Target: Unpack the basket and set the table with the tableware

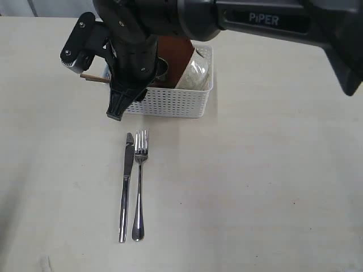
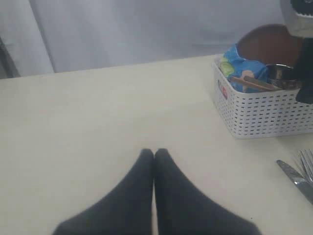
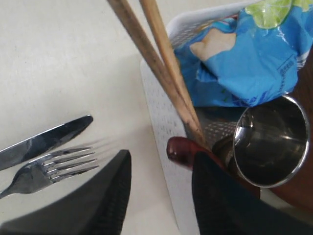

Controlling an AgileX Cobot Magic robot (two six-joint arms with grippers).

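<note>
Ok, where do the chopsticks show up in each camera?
Exterior view: chopsticks poke out at the left end of the basket.
Left wrist view: chopsticks inside the basket, beside the blue bag.
Right wrist view: two sticks crossing the basket rim, beside the blue bag.
Shared landmark: the white basket.

1. "PiPER" stands in pale letters on the dark arm (image 1: 264, 18) reaching across the top of the exterior view.
2. The blue snack bag (image 3: 249, 58) carries small print, too blurred to read.
3. A red sticker (image 2: 223, 90) on the basket (image 2: 264, 115) end wall is illegible.
</note>
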